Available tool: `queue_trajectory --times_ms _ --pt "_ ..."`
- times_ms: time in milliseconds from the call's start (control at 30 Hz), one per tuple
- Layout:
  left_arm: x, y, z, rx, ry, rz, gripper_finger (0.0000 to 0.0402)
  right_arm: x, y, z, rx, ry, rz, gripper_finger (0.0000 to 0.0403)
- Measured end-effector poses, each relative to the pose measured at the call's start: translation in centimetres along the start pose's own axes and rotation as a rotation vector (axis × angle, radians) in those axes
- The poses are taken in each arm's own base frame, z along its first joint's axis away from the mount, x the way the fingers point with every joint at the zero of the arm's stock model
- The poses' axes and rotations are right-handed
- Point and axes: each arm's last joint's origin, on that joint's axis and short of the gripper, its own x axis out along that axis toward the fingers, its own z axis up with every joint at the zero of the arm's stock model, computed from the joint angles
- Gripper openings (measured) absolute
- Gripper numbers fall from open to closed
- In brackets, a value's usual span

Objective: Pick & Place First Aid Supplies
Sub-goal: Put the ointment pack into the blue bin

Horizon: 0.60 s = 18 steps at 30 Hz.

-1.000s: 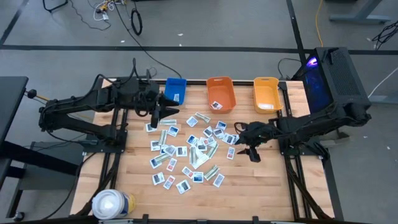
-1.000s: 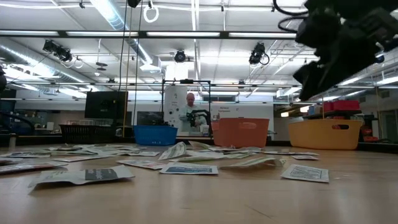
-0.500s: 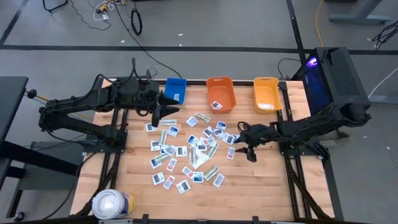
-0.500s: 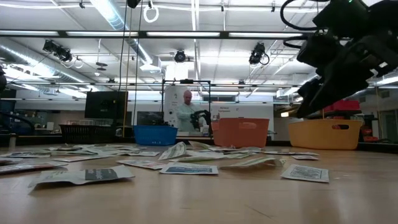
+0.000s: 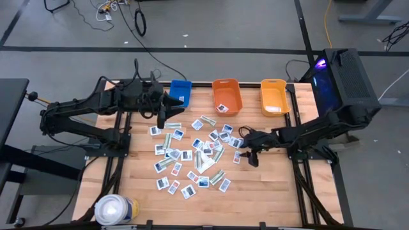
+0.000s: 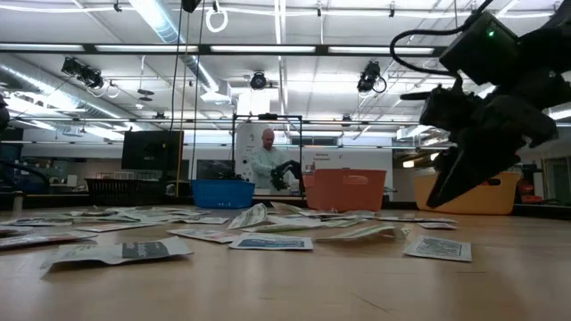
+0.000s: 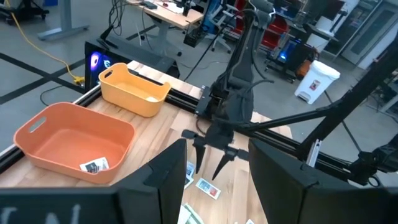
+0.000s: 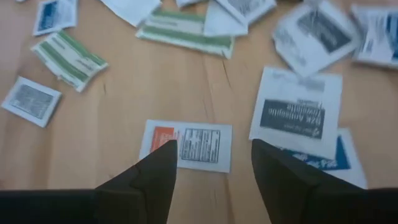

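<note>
The right gripper (image 5: 247,157) hangs open, fingers apart, over a small white flat packet with orange print (image 8: 186,145) a little right of the wooden table's (image 5: 268,191) middle. The left gripper (image 5: 161,119), also open and empty, waits beside the blue plastic bin (image 5: 180,91) at the far edge.

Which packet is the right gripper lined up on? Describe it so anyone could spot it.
Start at the orange bin in the middle of the table's far edge, then go toward the near edge and a little right to the right gripper, open at the right fringe of the packet scatter. The packet lies flat under it, apart from its neighbours: white, with an orange-red block at one end and fine black print.
</note>
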Motion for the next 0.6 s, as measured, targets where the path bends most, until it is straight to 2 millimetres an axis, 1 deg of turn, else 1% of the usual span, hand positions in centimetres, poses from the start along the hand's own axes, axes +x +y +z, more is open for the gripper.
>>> queue_trajectory --times_ms 233,367,600 --pt "0.0 0.0 0.1 0.0 -0.007 0.0 0.0177 1.1 -0.1 -0.1 0.037 -0.009 -0.015 0.0207" --pt "0.0 0.0 0.1 0.0 -0.014 -0.004 0.0177 1.5 -0.1 -0.4 0.052 0.02 -0.028 0.0207" --pt "0.0 0.0 0.2 -0.001 -0.022 0.015 0.0177 1.8 0.4 -0.8 -0.065 0.03 -0.066 0.0207"
